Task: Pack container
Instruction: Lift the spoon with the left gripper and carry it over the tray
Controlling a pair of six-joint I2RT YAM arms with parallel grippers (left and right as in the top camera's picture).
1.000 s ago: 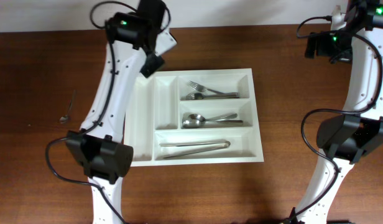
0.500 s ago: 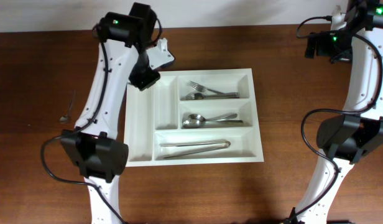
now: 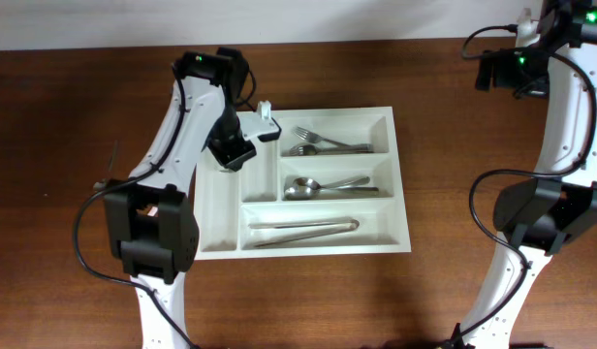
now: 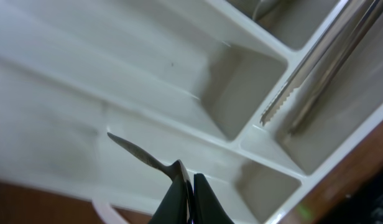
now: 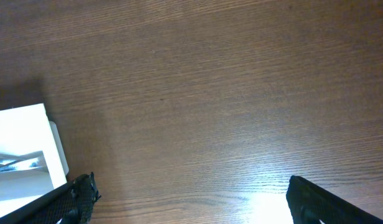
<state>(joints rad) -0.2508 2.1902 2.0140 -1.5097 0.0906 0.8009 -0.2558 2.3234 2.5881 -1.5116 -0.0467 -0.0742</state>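
The white container (image 3: 402, 184) lies mid-table, with forks (image 3: 323, 146), spoons (image 3: 328, 184) and tongs (image 3: 303, 230) in its right and lower compartments. My left gripper (image 3: 231, 152) hangs over the two narrow upright compartments at the tray's left. In the left wrist view this gripper (image 4: 191, 186) is shut on a thin metal piece of cutlery (image 4: 140, 155), whose free end points out over a white compartment; its other end is hidden. The tongs (image 4: 316, 68) show beyond a divider. My right gripper (image 3: 512, 73) is open over bare wood, far right of the container (image 5: 23, 149).
A small spoon (image 3: 107, 171) lies on the brown table left of the tray, beside the left arm. The right arm's base (image 3: 546, 218) stands at the bottom edge. Bare wood surrounds the tray.
The left arm has swung from the tray's back left corner forward and right, out over the narrow compartments, still gripping the cutlery. The right arm has not moved.
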